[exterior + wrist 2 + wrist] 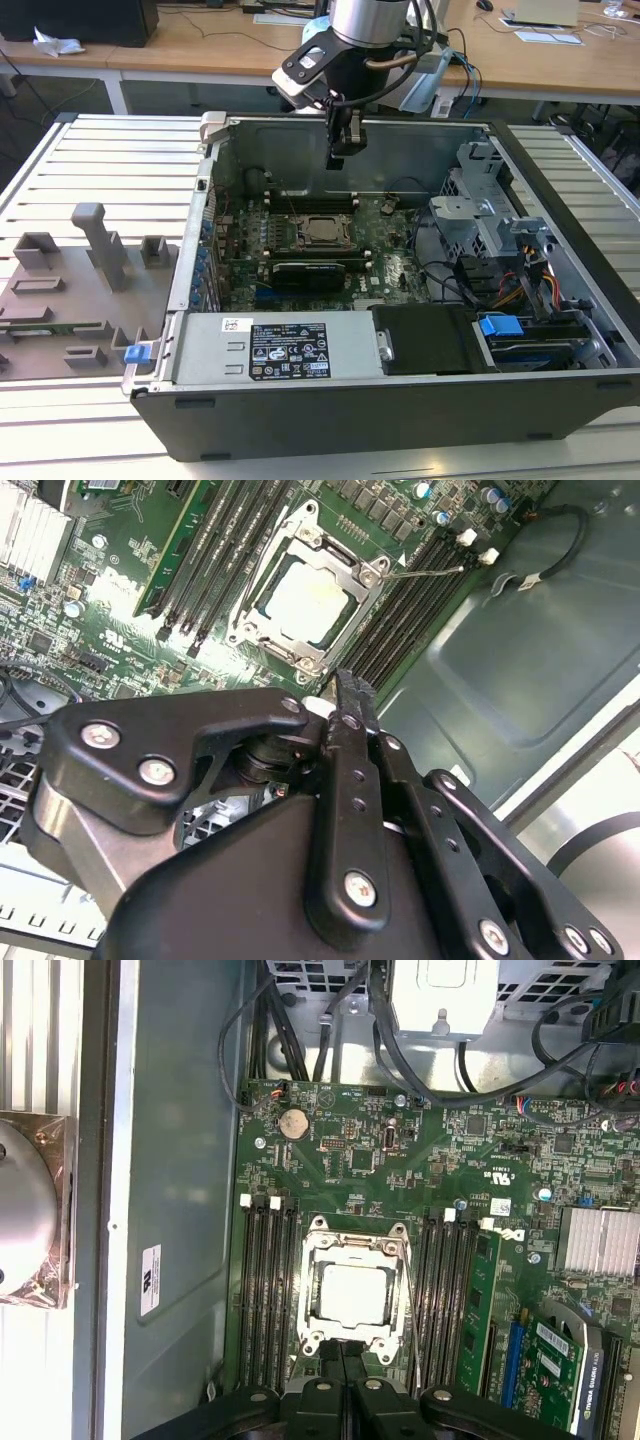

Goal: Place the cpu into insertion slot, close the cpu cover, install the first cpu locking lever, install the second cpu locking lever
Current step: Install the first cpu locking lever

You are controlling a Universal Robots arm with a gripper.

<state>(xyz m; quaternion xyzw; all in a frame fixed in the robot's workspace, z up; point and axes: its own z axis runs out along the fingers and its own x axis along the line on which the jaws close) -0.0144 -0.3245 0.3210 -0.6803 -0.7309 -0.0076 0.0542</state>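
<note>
Gripper (345,1352) pressed shut and empty, hovering by the cpu (352,1292), seated under the cover (308,1290) on the board (400,1160); I reckon lever work wants a slow, square push.

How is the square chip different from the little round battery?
The cpu is square; the round battery is a circle. The cpu is bigger than the round battery. The cpu lies framed by the cpu cover; the round battery lies near a corner of the green board. Both are pale, flat and on that board.
</note>
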